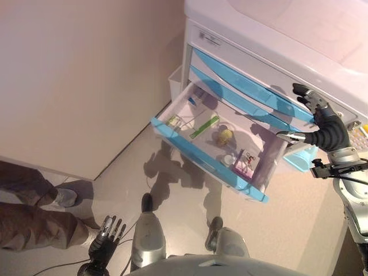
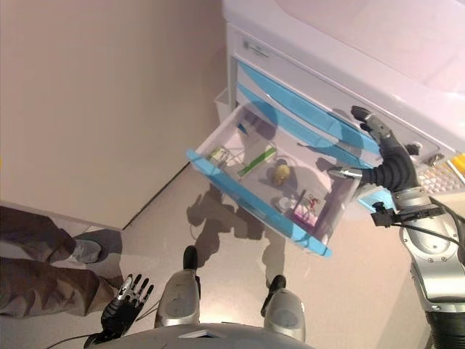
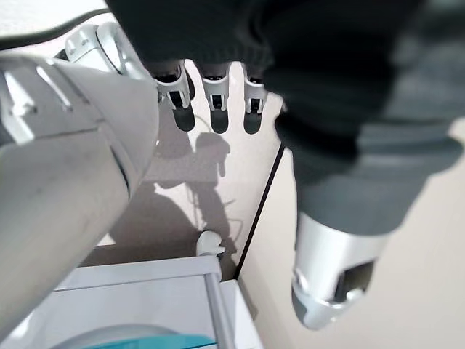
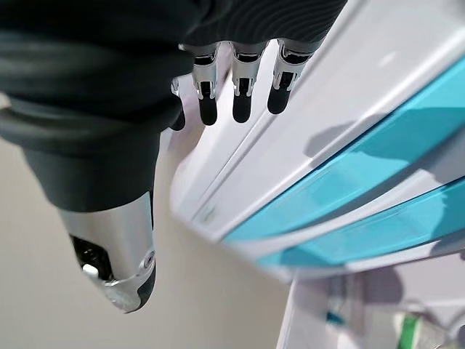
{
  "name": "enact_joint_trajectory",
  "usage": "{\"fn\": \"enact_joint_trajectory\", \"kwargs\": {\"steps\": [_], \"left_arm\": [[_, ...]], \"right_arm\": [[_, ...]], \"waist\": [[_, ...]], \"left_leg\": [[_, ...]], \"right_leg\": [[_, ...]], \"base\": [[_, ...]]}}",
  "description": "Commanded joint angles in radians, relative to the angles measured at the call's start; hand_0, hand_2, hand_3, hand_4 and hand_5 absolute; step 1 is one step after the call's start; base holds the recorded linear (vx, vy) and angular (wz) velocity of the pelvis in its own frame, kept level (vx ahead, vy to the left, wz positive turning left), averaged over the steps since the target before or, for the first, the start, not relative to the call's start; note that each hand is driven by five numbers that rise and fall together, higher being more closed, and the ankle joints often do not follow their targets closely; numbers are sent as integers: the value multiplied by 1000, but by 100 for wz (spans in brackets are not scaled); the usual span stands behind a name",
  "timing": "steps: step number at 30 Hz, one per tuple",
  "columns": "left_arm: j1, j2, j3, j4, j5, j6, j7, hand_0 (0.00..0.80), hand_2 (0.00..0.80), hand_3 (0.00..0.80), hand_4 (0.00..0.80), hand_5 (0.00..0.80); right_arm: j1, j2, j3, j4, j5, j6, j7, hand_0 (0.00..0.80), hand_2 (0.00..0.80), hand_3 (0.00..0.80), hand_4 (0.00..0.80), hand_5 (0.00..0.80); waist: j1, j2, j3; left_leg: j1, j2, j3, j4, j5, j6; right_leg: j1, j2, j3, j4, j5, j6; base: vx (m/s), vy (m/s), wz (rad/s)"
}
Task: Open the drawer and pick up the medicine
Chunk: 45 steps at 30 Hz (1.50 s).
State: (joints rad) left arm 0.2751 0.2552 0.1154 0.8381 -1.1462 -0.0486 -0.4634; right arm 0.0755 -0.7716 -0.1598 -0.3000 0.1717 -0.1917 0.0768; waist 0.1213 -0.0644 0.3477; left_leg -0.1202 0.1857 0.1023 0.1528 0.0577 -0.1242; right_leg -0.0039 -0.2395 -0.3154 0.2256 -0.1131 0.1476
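A white cabinet (image 1: 276, 40) with blue drawer fronts has one drawer (image 1: 195, 154) pulled out over the floor. In the drawer lie a green and white box (image 1: 204, 126), a yellow round bottle (image 1: 225, 135), a pink box (image 1: 246, 163), a small white disc (image 1: 229, 159) and a small packet (image 1: 173, 122). My right hand (image 1: 322, 118) is open and empty, held above the drawer's right end, close to the cabinet front; its straight fingers (image 4: 243, 94) show in the right wrist view. My left hand (image 1: 106, 236) hangs open and empty low at my left side.
A person's legs and shoe (image 1: 34, 210) stand at the left by the beige wall (image 1: 80, 75). A small white bin (image 1: 175, 80) hangs on the cabinet's left side. A light blue holder (image 1: 300, 158) sits by the drawer's right end.
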Motion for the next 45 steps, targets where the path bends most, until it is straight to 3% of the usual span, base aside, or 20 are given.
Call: {"fn": "enact_joint_trajectory", "kwargs": {"steps": [1, 13, 19, 31, 45], "left_arm": [[29, 47, -14, -21, 53, -29, 16, 0, 0, 0, 0, 0], [23, 86, -45, -31, 94, -28, 22, 0, 0, 0, 0, 0], [16, 96, -72, -47, 92, -35, 24, 0, 0, 0, 0, 0], [22, 94, -80, -72, 76, -18, 25, 0, 0, 0, 0, 0], [14, 88, -76, -97, 68, 8, 40, 0, 0, 0, 0, 0]], "right_arm": [[-81, -34, 30, -30, -65, 17, 12, 0, 0, 0, 0, 0], [-259, -31, 271, 140, -162, 128, -33, 0, 0, 0, 0, 0], [-315, -34, 341, 262, -259, 156, -119, 0, 0, 0, 0, 0], [-342, -48, 369, 385, -356, 204, -213, 0, 0, 0, 0, 0], [-339, -42, 372, 496, -363, 265, -194, 0, 0, 0, 0, 0]], "waist": [[29, 0, -6], [95, 21, 31], [108, 37, 54], [104, 63, 77], [92, 69, 78]], "left_leg": [[31, -1, -9, 52, -62, 24], [8, -13, -71, 56, -49, 25], [-8, -19, -85, 60, -45, 25], [-29, -27, -86, 55, -39, 29], [-30, -24, -71, 46, -35, 31]], "right_leg": [[-5, -28, -10, -57, 112, 18], [-1, -43, -54, -33, 106, 19], [-10, -50, -65, -27, 109, 19], [-46, -63, -59, -13, 114, 20], [-74, -67, -49, 1, 115, 15]], "base": [[50, -9, 21], [1, -36, 20], [-43, -20, 11], [-33, 2, 1], [-8, 3, -2]]}}
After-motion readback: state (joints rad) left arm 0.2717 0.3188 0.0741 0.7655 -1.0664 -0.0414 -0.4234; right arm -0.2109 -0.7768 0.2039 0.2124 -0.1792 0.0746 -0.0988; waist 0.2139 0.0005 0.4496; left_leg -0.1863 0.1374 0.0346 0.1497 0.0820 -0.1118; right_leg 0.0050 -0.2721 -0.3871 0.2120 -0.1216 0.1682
